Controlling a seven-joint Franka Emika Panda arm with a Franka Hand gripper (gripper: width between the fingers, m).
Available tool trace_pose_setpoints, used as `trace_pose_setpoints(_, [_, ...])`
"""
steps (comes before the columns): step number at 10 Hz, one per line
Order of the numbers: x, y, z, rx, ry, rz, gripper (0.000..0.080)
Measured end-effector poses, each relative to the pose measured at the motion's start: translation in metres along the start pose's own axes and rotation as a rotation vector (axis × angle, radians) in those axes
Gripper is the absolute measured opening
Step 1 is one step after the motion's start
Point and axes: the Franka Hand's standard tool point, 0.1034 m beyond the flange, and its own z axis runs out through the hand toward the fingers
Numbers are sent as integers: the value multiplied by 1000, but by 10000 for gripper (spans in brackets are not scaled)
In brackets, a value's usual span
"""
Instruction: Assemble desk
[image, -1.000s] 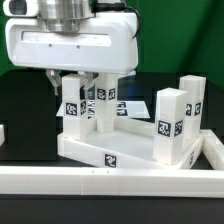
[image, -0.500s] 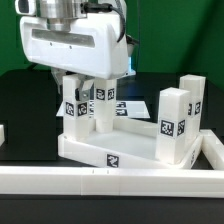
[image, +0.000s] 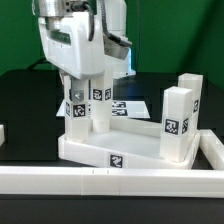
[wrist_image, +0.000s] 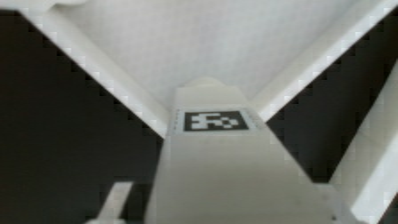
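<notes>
- The pincer (image: 76, 82) is closed on a leg (image: 75, 105) standing upright in the tabletop's (image: 120, 150) corner at the exterior view's left.
- Three other legs stand upright on it.

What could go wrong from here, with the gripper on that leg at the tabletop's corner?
1. The gripper is down over an upright leg in the tabletop; a careless pull away could tilt or unseat it.
2. A second leg stands close beside; a finger could knock it.
3. The gripper body hides the leg's top in the exterior view, so seating there cannot be checked.
</notes>
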Motion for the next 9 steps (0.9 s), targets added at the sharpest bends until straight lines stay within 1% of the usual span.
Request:
trace_pose_setpoints(2, [0,-2,0,7,3,111,290])
trace_pose_setpoints(3, [-2,-3,0,11,0,215,290])
trace_pose_setpoints(4, [-2,-3,0,12,0,264,290])
trace_pose_setpoints(5, [-2,-3,0,12,0,260,290])
trace_pose_setpoints(6, [-2,-2,1,10,0,246,369])
trace_pose_setpoints(7, [-3,-2,2,-2,-1,221,550])
trace_pose_setpoints(8, [-6,-2,4,-18,-5,205,550])
trace_pose_setpoints(9, [-7,-5,3,-21,-4,180,630])
